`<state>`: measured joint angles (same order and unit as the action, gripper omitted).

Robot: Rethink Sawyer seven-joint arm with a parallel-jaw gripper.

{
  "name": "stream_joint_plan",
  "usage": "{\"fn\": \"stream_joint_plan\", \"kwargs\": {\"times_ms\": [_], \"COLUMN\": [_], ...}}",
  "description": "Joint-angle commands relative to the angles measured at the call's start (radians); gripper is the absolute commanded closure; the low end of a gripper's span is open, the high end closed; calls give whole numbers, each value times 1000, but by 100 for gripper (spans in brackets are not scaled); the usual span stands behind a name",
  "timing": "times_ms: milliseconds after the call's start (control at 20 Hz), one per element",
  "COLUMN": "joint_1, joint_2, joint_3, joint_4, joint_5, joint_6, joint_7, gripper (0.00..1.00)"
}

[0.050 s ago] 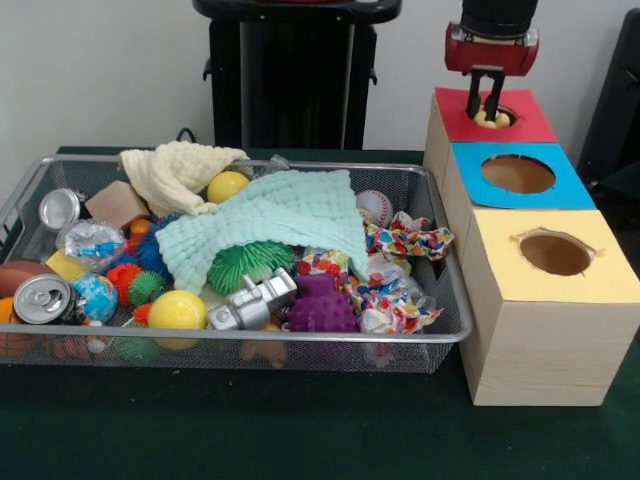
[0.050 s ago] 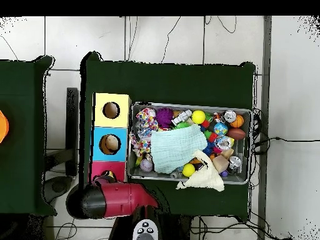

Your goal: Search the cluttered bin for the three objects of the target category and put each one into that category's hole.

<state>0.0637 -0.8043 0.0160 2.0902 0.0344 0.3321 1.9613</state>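
My gripper (image 1: pixel 487 112) hangs over the red-topped box (image 1: pixel 520 125) at the back right, its fingertips down in that box's round hole. A small pale yellow object (image 1: pixel 492 119) sits at the hole's rim between the fingers, and the gripper looks shut on it. In the overhead view the red arm (image 2: pixel 119 199) covers the gripper and most of the red box (image 2: pixel 107 169). The wire bin (image 1: pixel 250 335) to the left holds yellow balls (image 1: pixel 177 310), a baseball (image 1: pixel 374 207), cans (image 1: pixel 42 299), spiky balls (image 1: pixel 322 305) and a wooden block (image 1: pixel 116 204).
A blue-topped box (image 1: pixel 560 190) and a yellow-topped box (image 1: pixel 600 285) stand in a row nearer the camera, each with a round hole. A mint cloth (image 1: pixel 280 220) and a cream cloth (image 1: pixel 175 170) lie over the bin's contents. The overhead view shows something brown inside the blue hole (image 2: pixel 110 144).
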Motion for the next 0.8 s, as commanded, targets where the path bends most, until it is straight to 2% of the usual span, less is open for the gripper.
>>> {"fn": "stream_joint_plan", "kwargs": {"times_ms": [50, 200, 500, 800], "joint_1": [-66, -65, -65, -78], "joint_2": [79, 97, 199, 203], "joint_3": [-14, -12, -19, -15], "joint_4": [58, 55, 27, 32], "joint_5": [-115, -123, -154, -161], "joint_6": [34, 8, -91, -120], "joint_7": [10, 21, 39, 39], "gripper": [100, 100, 100, 100]}}
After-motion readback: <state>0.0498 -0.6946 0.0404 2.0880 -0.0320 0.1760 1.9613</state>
